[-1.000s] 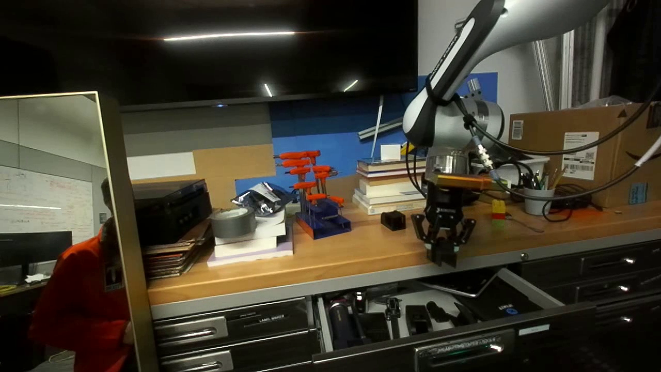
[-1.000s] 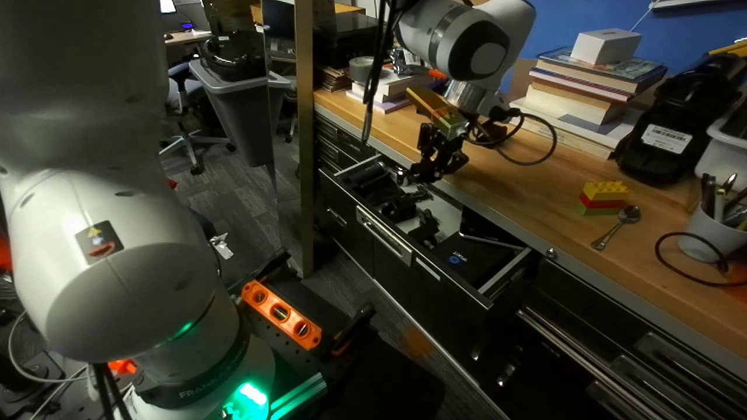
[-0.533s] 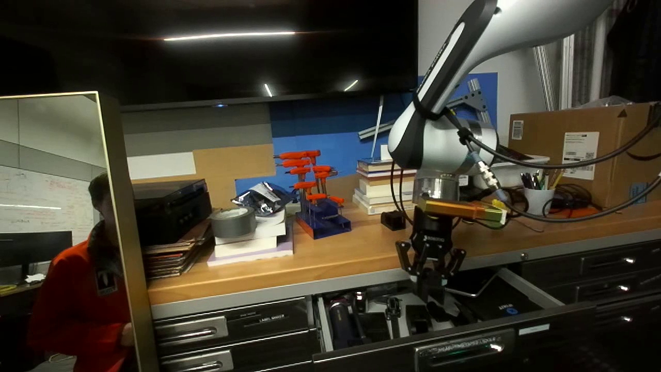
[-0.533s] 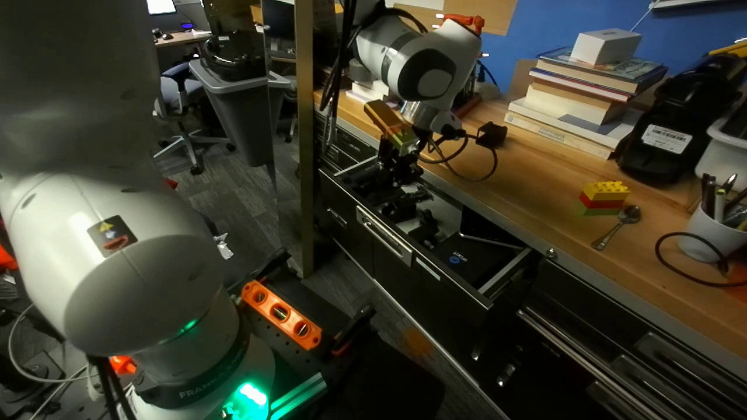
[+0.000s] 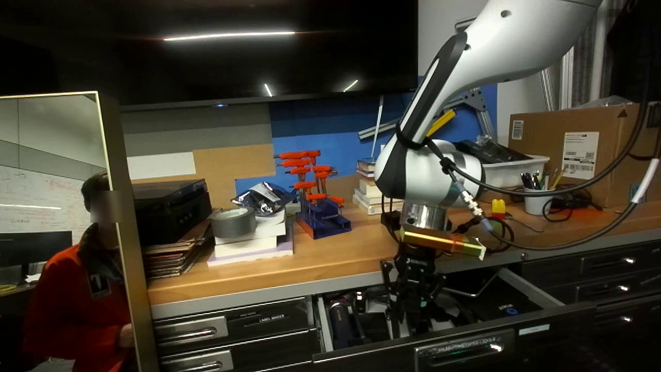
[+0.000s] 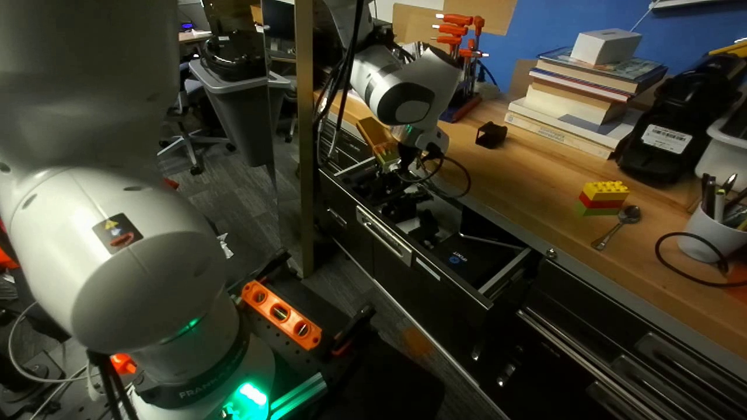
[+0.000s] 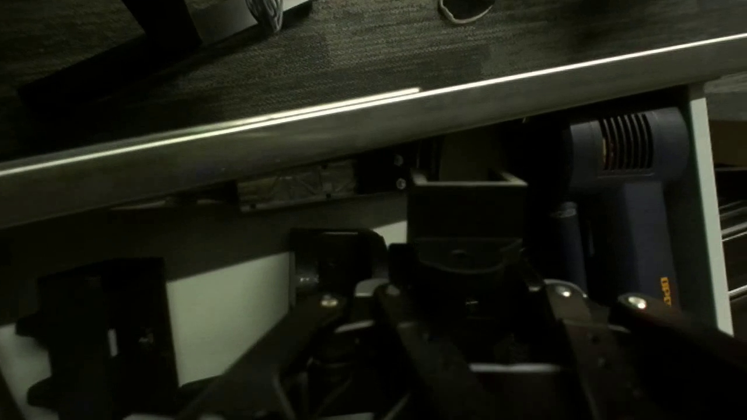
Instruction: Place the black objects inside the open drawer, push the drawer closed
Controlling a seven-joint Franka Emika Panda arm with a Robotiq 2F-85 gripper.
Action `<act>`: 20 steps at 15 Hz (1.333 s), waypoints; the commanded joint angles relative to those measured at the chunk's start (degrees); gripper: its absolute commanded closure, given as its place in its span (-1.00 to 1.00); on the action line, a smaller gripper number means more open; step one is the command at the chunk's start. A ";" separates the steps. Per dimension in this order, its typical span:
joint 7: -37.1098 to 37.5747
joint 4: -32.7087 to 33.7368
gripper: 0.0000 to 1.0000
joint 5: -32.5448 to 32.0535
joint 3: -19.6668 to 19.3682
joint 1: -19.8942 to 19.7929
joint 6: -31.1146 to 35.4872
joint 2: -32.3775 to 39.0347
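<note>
Several black things (image 7: 108, 332) lie in the open drawer (image 5: 397, 351), which is pulled out under the bench (image 5: 330, 256), its handle (image 5: 459, 354) on the near side. The claw (image 5: 414, 323) points downward and reaches inside this drawer, a little left of the middle. In the wrist view a dark box (image 7: 467, 216) is seen directly at the claw, but this picture is very dim, and I cannot tell if the claw is released or grasping this box. At the left end of the drawer lies a dryer-shaped tool (image 5: 341, 323); at the right end, a flat black case (image 5: 506, 297) with a blue mark. One small black box (image 6: 491, 135) stands on the bench, farther back than the claw. In an exterior view, a pile of books (image 6: 583, 108) is to its right, and nearer, some toy bricks (image 6: 603, 199) with a spoon (image 6: 621, 222) just beside. On the left part of the bench, a tape roll (image 5: 233, 227) rests on a second pile (image 5: 248, 250), near a rack (image 5: 325, 222) of red-handled tools (image 5: 304, 185).
</note>
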 commanded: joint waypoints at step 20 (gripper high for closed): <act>20.26 -2.20 0.16 -17.13 -9.30 12.12 17.93 5.73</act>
